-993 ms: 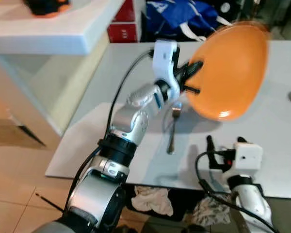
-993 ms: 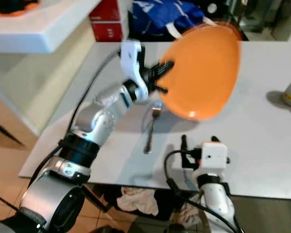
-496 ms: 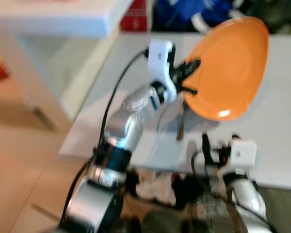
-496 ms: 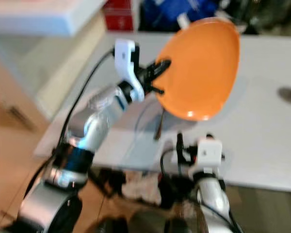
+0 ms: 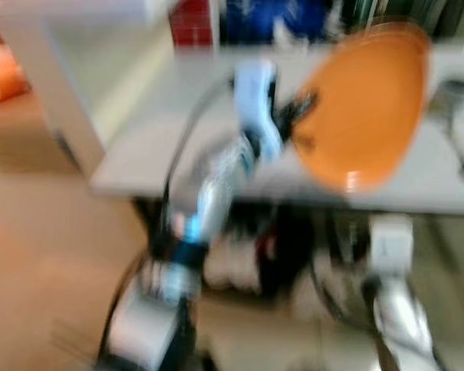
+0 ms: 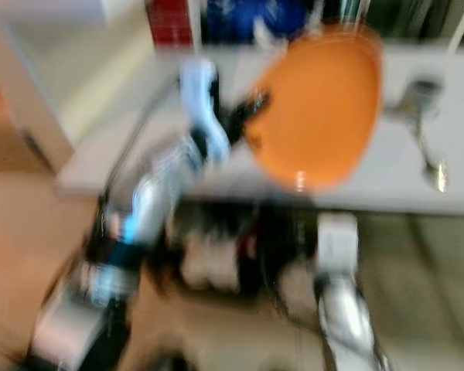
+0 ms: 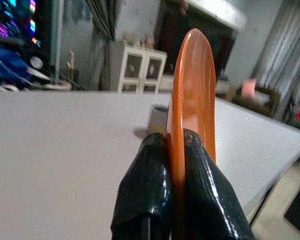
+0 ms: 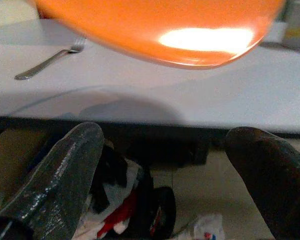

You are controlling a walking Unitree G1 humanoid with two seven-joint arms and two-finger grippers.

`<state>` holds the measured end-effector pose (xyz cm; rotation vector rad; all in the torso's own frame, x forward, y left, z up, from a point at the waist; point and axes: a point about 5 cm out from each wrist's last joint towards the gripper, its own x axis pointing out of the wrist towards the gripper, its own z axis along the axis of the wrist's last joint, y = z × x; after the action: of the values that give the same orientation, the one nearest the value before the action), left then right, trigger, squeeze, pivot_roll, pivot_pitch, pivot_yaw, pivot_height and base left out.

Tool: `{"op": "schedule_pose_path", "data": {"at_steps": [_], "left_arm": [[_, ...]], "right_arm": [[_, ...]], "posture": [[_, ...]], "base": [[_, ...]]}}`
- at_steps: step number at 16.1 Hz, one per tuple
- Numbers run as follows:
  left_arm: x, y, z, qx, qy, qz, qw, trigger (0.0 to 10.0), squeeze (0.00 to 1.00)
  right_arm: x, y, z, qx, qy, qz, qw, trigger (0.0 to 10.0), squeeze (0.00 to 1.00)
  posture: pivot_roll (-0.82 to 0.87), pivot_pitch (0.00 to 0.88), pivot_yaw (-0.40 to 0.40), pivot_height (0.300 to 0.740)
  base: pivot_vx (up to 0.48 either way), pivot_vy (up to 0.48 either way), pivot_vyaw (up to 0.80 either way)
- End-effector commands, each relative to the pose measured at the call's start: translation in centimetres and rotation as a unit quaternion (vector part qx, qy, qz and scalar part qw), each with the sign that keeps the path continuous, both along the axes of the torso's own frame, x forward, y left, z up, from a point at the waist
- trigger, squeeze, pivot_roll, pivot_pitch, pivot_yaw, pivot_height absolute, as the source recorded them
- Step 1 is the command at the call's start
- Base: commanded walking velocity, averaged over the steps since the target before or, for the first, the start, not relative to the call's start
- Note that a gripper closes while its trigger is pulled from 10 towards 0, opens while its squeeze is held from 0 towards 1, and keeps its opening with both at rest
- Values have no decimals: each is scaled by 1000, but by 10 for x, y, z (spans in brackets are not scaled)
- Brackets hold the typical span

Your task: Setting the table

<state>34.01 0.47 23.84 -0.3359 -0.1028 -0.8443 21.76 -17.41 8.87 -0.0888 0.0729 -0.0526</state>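
Observation:
An orange plate (image 5: 363, 104) hangs tilted above the white table (image 5: 147, 131), pinched at its rim by my left gripper (image 5: 298, 127). In the left wrist view the two black fingers (image 7: 150, 200) clamp the plate's edge (image 7: 190, 100). My right gripper (image 8: 165, 165) is low by the table's near edge, open with nothing between its fingers; the plate (image 8: 155, 25) hovers above it. A fork (image 8: 47, 60) lies on the table under the plate. A mug (image 6: 419, 97) and a spoon (image 6: 433, 166) sit at the table's right.
Both eye views are heavily blurred. Cloths and clutter (image 5: 240, 255) lie on the floor under the table. A white counter (image 5: 46, 46) stands at the left. A red box (image 5: 192, 14) and a blue bag (image 5: 263, 15) sit beyond the table.
The whole picture has shifted and blurred: the camera has moved, with the table now higher in view. The left gripper keeps its hold on the plate.

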Motion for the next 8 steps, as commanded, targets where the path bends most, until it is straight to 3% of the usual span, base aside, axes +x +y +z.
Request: {"op": "schedule_pose_path", "data": {"at_steps": [1, 4, 7, 8], "left_arm": [[-3, -2, 20, -27, -32, -6, 999, 0, 0], [-3, 11, 24, -8, -46, -8, 999, 0, 0], [-13, 59, 5, 58, -11, -43, 997, 0, 0], [-13, 66, 3, 75, -14, -30, 997, 0, 0]], "right_arm": [[1, 2, 2, 2, -4, 1, 1000, 10000, 0], [1, 2, 2, 2, -5, 0, 1000, 10000, 0], [-2, 1, -1, 3, -3, -5, 1000, 10000, 0], [-2, 1, -1, 3, -2, -5, 1000, 10000, 0]], "posture": [[-236, 19, 82, 727], [-229, 13, 87, 727], [-208, 10, 93, 727], [-208, 10, 93, 727]], "base": [[0, 0, 0], [0, 0, 0], [0, 0, 0], [0, 0, 0]]}}
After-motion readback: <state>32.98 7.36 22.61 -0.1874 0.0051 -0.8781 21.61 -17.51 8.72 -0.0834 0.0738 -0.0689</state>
